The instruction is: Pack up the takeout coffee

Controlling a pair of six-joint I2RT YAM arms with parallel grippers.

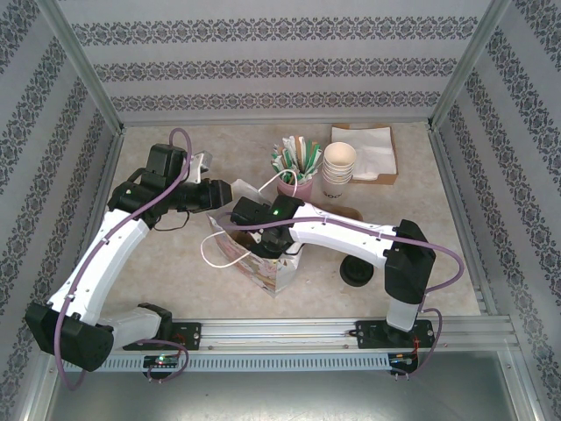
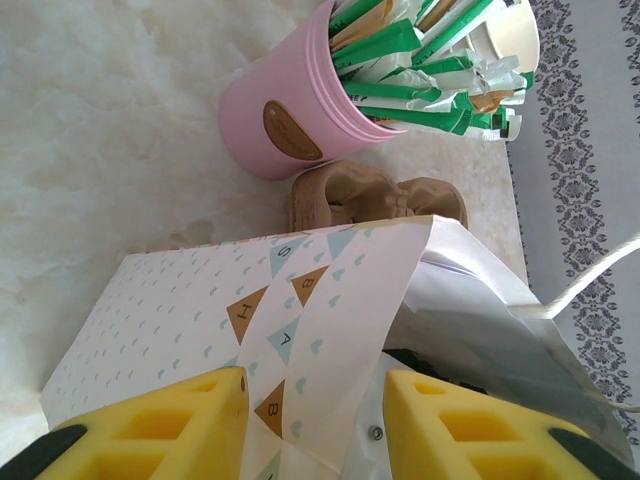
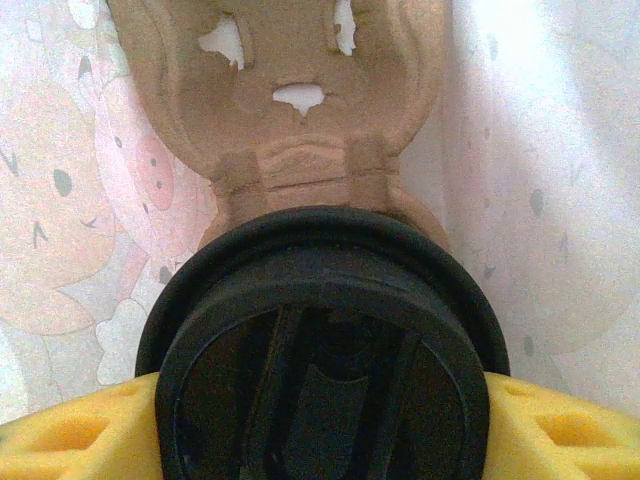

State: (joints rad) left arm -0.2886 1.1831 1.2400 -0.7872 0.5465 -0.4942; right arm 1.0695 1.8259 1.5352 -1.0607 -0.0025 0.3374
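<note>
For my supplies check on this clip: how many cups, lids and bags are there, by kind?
Takeout coffee, black-lidded: 1
Stack of lidless cream cups: 1
Pink cup of sachets: 1
Pile of loose black lids: 1
Patterned paper bag: 1
Total: 5

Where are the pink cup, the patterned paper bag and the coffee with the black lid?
Pink cup (image 2: 245, 105), left wrist view, on its side wall.
Patterned paper bag (image 2: 170, 310), left wrist view, on its printed outer side.
Takeout coffee (image 3: 320, 390), right wrist view, on its black lid.
</note>
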